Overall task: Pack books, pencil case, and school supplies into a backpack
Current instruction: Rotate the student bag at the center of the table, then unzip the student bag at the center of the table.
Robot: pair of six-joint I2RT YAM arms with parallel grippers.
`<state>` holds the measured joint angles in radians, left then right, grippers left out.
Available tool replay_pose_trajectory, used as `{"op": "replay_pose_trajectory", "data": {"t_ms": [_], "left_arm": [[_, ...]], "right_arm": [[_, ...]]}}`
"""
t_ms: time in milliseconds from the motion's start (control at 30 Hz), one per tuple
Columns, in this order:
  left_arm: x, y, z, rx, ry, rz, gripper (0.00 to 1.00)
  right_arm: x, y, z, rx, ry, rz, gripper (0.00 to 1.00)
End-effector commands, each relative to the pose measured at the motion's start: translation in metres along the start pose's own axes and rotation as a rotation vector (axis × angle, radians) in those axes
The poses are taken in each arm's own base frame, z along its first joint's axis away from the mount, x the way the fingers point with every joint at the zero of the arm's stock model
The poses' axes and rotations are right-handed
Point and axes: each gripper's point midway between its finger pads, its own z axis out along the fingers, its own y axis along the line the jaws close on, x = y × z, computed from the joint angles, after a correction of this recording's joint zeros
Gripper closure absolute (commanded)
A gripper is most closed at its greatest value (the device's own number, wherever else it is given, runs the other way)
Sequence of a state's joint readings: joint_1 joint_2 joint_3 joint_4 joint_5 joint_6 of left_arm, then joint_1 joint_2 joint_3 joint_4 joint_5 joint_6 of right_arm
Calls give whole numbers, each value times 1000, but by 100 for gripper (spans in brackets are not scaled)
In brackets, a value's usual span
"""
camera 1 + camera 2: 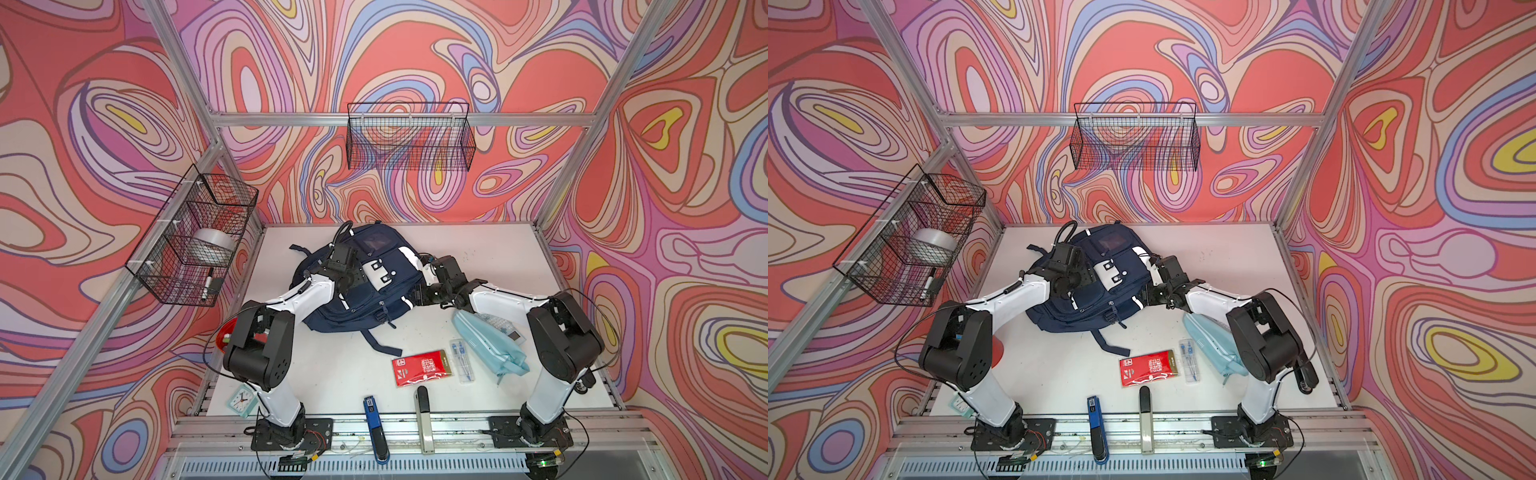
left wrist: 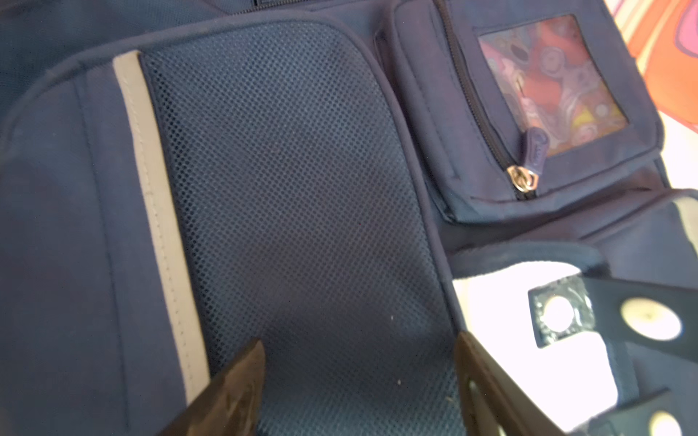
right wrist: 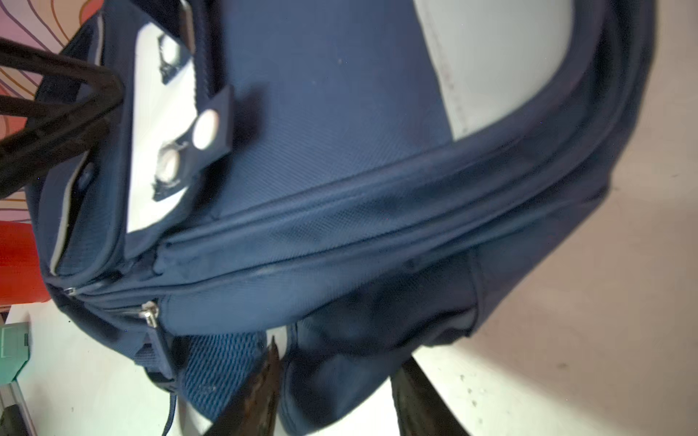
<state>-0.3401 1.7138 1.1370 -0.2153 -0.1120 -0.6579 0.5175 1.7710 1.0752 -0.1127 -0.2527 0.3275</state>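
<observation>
A navy backpack (image 1: 361, 309) is lying front-up near the middle of the table's (image 1: 478, 257) far edge. Its long axis is running roughly from left to right, window pocket (image 1: 376, 241) side farthest, zip pull (image 3: 149, 315) side nearest. The left gripper (image 2: 359, 347) is hovering over the front mesh, jaws apart and empty. The right gripper (image 3: 340, 358) is straddling a side pocket; whether it is pinching, I cannot tell. The zips are looking closed, so opening seems the step in hand: steadying the bag, catching a pull. The pencil case (image 1: 486, 340), red packet (image 1: 417, 368), pens (image 1: 463, 359) and calculator (image 1: 505, 328) are waiting toward the near right corner.
</observation>
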Motion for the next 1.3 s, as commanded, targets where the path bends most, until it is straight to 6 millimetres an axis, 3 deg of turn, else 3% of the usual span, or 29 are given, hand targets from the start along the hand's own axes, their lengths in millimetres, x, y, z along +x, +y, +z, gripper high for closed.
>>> {"op": "replay_pose_trajectory", "data": {"t_ms": [0, 67, 200, 267, 367, 500, 633, 767, 967, 1033, 1100, 1267], "left_arm": [[-27, -26, -27, 87, -71, 59, 12], [-42, -27, -53, 87, -129, 101, 1], [-49, -25, -106, 66, -156, 204, 1], [-36, -31, -122, 91, -136, 218, 12], [5, -50, -130, 180, -37, 201, 25], [63, -67, -123, 221, 70, 150, 39], [94, -60, -105, 244, 92, -44, 43], [98, -59, -96, 286, 60, -160, 47], [107, -68, -79, 300, 91, -187, 51], [112, -60, -73, 260, 89, -221, 50], [113, -53, -65, 230, 72, -213, 51], [113, -47, -59, 162, 74, -143, 60]], "right_arm": [[-20, -2, -31, 56, -98, -76, 47], [-30, 0, -47, 75, -150, -106, 37], [-48, 0, -67, 128, -226, -190, 5], [-56, 3, -67, 132, -224, -303, 5], [-71, 3, -63, 160, -198, -408, 7], [-93, 6, -64, 170, -216, -424, 8], [-93, 13, -54, 113, -199, -400, 11], [-84, 11, -40, 99, -161, -459, 16], [-59, 22, -25, -8, -74, -783, 19], [-57, 22, -24, 7, -88, -924, 15], [-53, 26, -21, 9, -121, -1066, 2], [-35, 37, 10, -69, -35, -1214, 6]]}}
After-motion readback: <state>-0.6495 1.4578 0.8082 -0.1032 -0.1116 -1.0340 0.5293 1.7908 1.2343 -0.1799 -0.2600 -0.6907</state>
